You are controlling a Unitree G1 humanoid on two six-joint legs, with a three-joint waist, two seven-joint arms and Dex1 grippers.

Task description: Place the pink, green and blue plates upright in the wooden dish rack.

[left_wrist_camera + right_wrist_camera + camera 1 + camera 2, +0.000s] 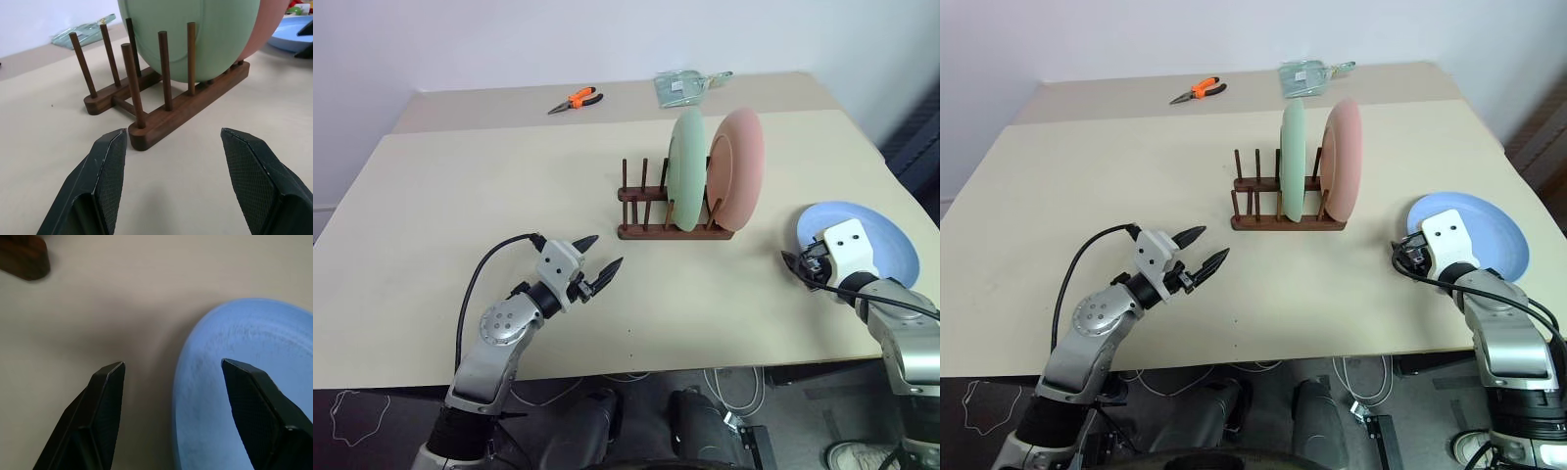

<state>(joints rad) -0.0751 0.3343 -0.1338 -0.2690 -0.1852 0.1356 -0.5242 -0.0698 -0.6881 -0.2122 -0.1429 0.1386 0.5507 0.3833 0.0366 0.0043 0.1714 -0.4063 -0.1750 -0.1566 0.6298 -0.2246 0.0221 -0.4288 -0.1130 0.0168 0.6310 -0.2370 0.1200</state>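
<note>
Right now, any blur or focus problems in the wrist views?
Right wrist view: soft throughout, blue plate rim and rack corner smeared, as if from motion. Left wrist view: wooden dish rack pegs sharp, green plate crisp, background clutter soft.

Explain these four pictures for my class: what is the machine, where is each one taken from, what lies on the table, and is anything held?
It is a two-armed robot. Two pictures come from cameras on its head, looking down over its arms; the other two come from cameras on each wrist, looking along that arm's black fingers. On the table stands a wooden rack with a green plate and a pink plate upright in it. A blue plate lies flat near the right tool, whose open fingers straddle its rim. The left tool is open too, facing the rack. Nothing is held. Pliers and a clear packet lie far back.
</note>
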